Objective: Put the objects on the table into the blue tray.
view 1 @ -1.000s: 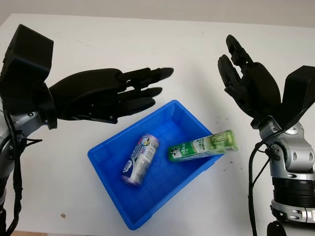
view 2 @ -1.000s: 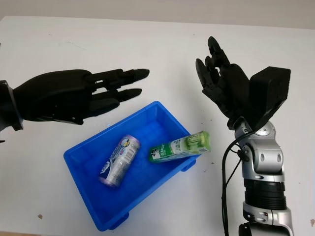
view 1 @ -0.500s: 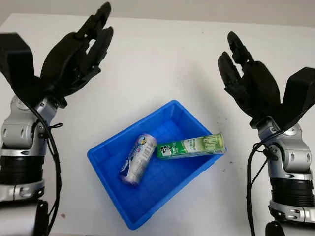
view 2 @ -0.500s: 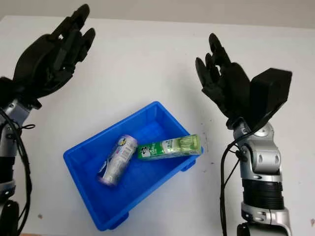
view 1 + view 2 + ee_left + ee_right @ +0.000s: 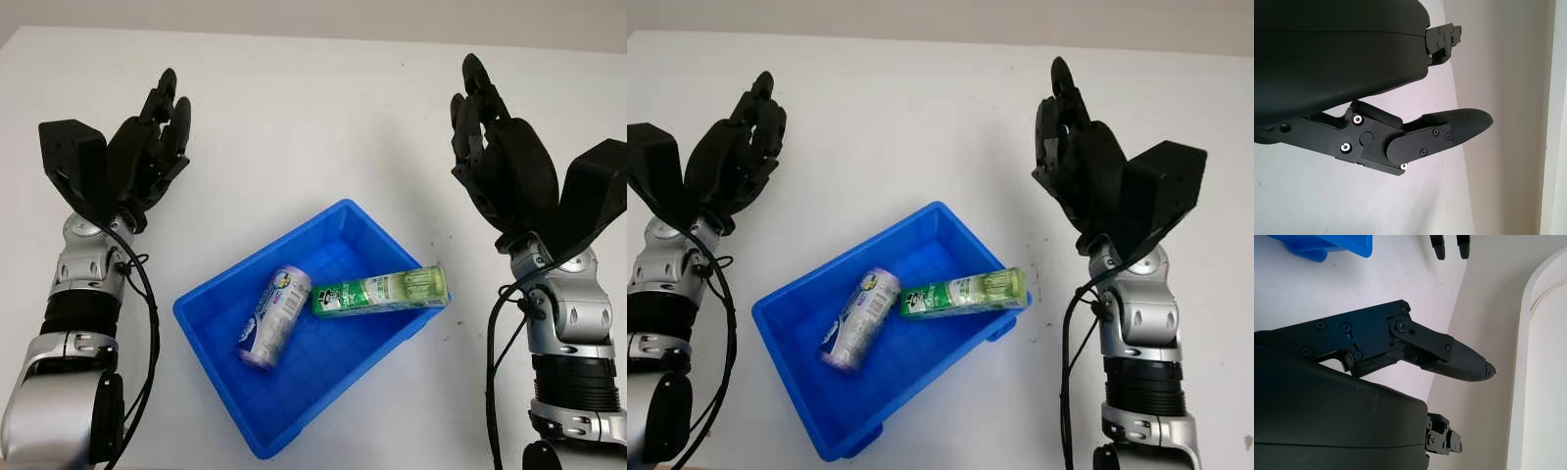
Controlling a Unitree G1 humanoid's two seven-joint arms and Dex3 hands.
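**Both items in the tray, both hands up and empty**

Look at the blue tray [image 5: 294, 411] first: it sits turned at an angle on the white table [image 5: 323, 108], roughly midway between your two arms, one corner pointing away from you and one toward you. Inside it you have two things. The purple-and-white can [image 5: 274, 317] lies on its side on the tray floor, toward your left half of the tray, its silver top end aimed at the far side. Just beside it, the green carton [image 5: 382, 291] also lies on its side, running crosswise; its near end comes right up to the can's top, and its other end reaches the tray's right-hand wall and looks propped on that rim. Whether can and carton actually touch, you can't tell from here.

Now outward. Your left hand [image 5: 147, 157] is raised over the table on the left, well apart from the tray, fingers [image 5: 167, 98] pointing up and away, holding nothing: it's open. In the left wrist view, one finger [image 5: 1449, 132] stretches out straight past the black shell with white table and, past its edge, a beige surface behind it.

Your right hand [image 5: 505, 162] mirrors that on the right side, lifted, well apart from the tray, palm facing in, open and empty. In the right wrist view, a corner of the blue tray shows at the edge, beyond the extended finger [image 5: 1449, 355].
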